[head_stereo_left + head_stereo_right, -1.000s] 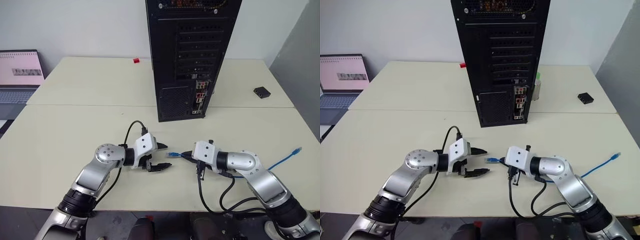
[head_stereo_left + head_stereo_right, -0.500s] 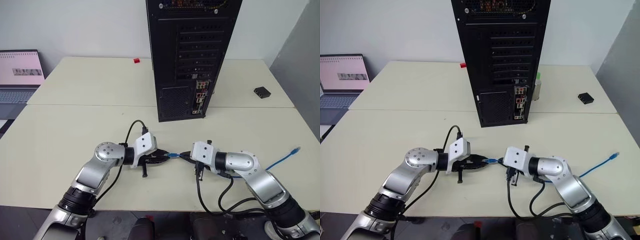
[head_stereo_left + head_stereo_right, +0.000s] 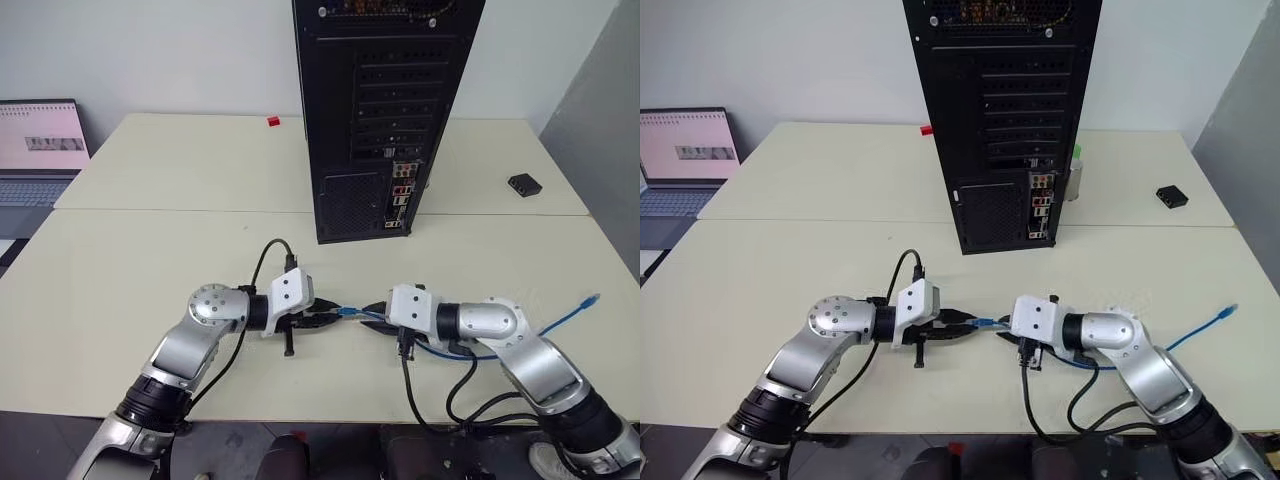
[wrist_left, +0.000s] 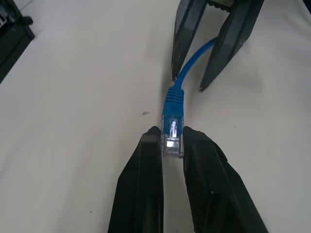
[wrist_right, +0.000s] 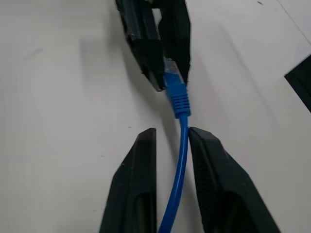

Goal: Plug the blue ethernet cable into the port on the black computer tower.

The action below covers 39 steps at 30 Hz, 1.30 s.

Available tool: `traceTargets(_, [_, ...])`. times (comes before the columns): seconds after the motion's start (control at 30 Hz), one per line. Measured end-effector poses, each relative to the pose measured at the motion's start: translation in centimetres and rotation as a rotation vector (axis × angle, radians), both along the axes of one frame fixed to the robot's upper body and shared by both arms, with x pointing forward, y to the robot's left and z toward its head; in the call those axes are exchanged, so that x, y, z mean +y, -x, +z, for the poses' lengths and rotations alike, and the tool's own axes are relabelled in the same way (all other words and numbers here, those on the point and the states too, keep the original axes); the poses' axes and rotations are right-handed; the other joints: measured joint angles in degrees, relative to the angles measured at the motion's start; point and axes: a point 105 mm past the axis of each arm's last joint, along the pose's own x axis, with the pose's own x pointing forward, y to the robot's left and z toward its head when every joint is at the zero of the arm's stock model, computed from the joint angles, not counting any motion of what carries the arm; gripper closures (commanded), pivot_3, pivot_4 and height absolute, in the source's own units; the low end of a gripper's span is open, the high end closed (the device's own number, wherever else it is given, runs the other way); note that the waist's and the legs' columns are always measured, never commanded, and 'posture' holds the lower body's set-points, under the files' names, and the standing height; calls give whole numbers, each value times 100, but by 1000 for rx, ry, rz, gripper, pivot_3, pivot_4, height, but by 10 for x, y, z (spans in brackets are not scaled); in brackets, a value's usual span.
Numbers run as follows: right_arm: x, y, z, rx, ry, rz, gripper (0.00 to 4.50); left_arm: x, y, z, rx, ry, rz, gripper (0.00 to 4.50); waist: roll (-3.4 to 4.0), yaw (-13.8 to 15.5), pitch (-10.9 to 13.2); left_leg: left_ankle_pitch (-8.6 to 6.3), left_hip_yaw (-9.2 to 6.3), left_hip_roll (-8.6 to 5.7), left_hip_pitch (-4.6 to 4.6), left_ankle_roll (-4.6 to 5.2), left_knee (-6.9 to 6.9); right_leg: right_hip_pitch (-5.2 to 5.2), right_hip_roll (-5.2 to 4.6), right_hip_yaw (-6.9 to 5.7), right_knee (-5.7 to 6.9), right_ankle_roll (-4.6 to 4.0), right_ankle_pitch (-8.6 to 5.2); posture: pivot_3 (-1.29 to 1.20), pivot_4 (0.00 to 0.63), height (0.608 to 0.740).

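Our left hand is clamped on the clear plug of the blue ethernet cable above the tabletop; our right hand stands apart around the cord. The cord seems light and floppy, so the stiff plug is the best grip.

Blue ethernet cable: smooth plastic jacket, clear glossy plug. Black computer tower: perforated matt metal. Table: smooth, matt.
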Motion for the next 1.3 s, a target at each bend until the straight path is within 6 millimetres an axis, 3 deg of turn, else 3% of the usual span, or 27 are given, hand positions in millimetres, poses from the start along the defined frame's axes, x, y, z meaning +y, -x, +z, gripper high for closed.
traceTargets(0.07, [-8, 4, 11, 50, -33, -5, 2327, -1, 0, 5, -69, 1, -19, 4191, -1, 2, 0, 0, -2, 0, 0, 0, 1, 1, 0, -1, 0, 0, 0, 0, 150, 740])
traceTargets(0.2, [-9, 7, 34, 211, -235, -76, 1133, -4, 0, 18, -277, -9, -61, 4191, -1, -6, 0, 0, -2, 4, 1, 0, 0, 1, 0, 1, 2, -2, 1, 0, 150, 740])
traceTargets(0.27, [-7, 6, 41, 291, -320, -116, 893, -5, 1, 23, -401, -14, -88, 4191, 0, 3, 0, 0, -2, 2, 1, 0, 0, 1, 0, 0, 2, -2, 1, 0, 150, 740])
traceTargets(0.43, [0, 1, 49, 437, -481, -190, 893, -6, 6, 24, -702, -22, -142, 4192, 0, 11, 0, 0, -1, 0, 0, 0, 0, 1, -3, 1, 0, -2, 1, 0, 150, 740])
traceTargets(0.63, [2, -2, 47, 537, -544, -239, 893, -4, 6, 19, -868, -12, -124, 4193, 0, 8, 0, 0, -2, -1, -1, 1, -1, 1, -4, -2, 0, -1, 2, 0, 150, 740])
traceTargets(1.17, [8, -6, 37, 561, -530, -254, 893, -4, 2, 24, -965, 13, -72, 4193, 0, 1, 0, 0, -3, 0, -1, 1, -1, 1, -3, -6, 1, -1, 2, 0, 150, 740])
traceTargets(1.3, [9, -8, 36, 569, -527, -250, 1623, -5, 3, 25, -974, 13, -84, 4193, 1, 1, 0, 0, -3, 0, -1, 1, -1, 1, -3, -6, 2, -1, 2, 0, 150, 740])
